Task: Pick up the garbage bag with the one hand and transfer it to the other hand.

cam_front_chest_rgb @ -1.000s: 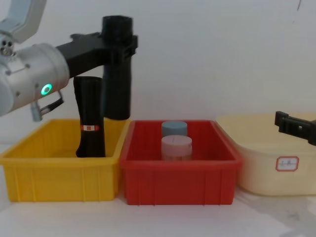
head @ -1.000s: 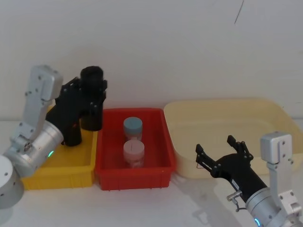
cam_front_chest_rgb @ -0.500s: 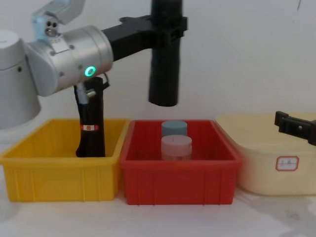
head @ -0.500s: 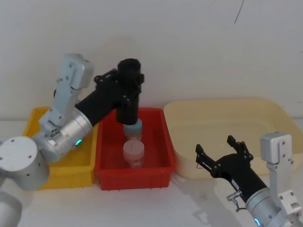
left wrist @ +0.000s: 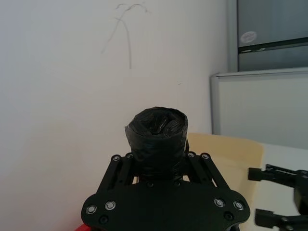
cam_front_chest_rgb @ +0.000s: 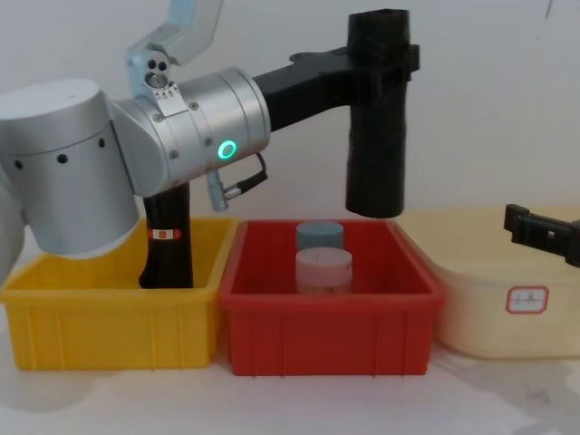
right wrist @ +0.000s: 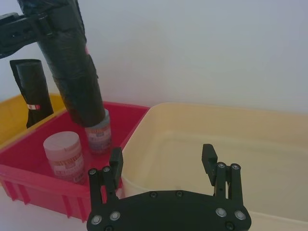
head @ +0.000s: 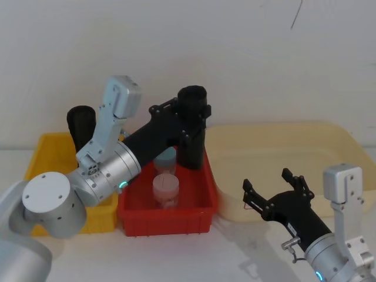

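Since the earlier frame the left gripper [cam_front_chest_rgb: 385,59] has carried the garbage bag [cam_front_chest_rgb: 376,154] rightward, from above the divide between the yellow and red bins to above the red bin's right end.

At the far left, the yellow bin [cam_front_chest_rgb: 100,317] holds the second of two black rolls, a labelled roll [cam_front_chest_rgb: 166,254] standing upright with a red-and-white band low on it. The left arm reaches across from there. Its gripper is clamped on the garbage bag near the top, one finger on each side, as the left wrist view shows [left wrist: 158,132]. The bag hangs upright, long axis vertical, its hollow end facing up. Its lower end is in the air near the level of the red bin's rim, touching nothing.

The red bin contains two jars, a blue-lidded jar [cam_front_chest_rgb: 319,236] behind a pink-lidded jar [cam_front_chest_rgb: 323,267]. Both stand below and left of the bag.

To the right, a cream tub [cam_front_chest_rgb: 489,317] sits on the surface. The right gripper [head: 267,179] hovers at the tub's near rim, well apart from the bag, with its fingers spread wide and holding nothing.
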### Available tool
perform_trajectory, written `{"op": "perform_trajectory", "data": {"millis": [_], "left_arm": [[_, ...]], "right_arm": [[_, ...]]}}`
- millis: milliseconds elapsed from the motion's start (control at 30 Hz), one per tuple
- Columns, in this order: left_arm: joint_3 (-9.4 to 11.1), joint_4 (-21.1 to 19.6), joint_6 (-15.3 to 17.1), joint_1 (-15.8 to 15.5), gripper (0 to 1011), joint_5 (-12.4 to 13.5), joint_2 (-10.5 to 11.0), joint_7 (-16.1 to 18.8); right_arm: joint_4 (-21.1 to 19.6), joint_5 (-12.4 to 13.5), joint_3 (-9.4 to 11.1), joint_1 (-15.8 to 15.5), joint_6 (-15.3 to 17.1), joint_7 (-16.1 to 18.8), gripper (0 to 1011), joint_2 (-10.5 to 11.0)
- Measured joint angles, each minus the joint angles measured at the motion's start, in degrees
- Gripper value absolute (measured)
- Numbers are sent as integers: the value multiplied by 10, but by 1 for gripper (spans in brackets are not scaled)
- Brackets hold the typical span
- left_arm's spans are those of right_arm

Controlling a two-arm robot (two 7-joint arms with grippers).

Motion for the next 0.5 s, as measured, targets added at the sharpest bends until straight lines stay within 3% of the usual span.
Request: {"op": "perform_trajectory", "data": {"millis": [500], "left_arm": [[16, 30, -16, -13, 411, -31, -20, -35]], "right_arm": [[0, 0, 1, -1, 0, 0, 1002, 0]]}}
